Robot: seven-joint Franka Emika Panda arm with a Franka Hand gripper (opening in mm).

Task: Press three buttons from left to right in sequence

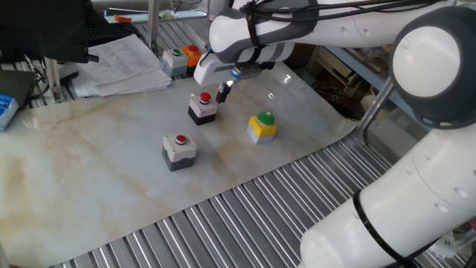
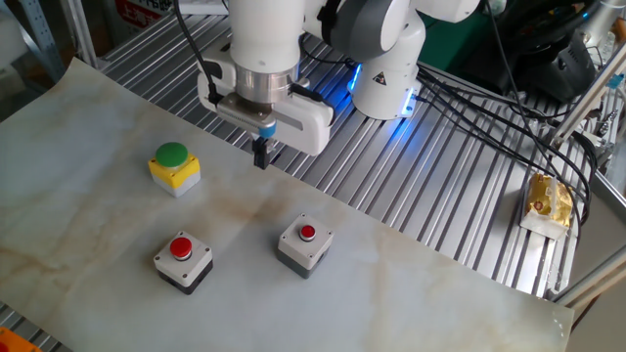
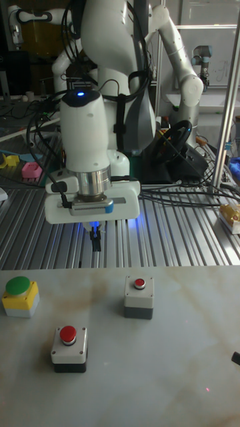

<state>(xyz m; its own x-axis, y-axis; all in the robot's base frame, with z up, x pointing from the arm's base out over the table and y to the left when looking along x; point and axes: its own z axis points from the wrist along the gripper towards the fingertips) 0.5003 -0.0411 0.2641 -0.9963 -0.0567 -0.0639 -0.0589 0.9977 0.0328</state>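
The hand (image 2: 261, 156), fingers pressed together and holding nothing, hangs above the table (image 2: 411, 293), likely so its tip can poke the three buttons (image 2: 183, 261).

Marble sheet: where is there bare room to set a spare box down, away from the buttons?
The marble sheet is bare over its wide stretch between the stack of papers and the nearer red button box. It is crowded where that box, the farther red button box and the yellow box cluster under the gripper.

End effector (image 1: 222, 93) beside red button box (image 1: 202, 106)
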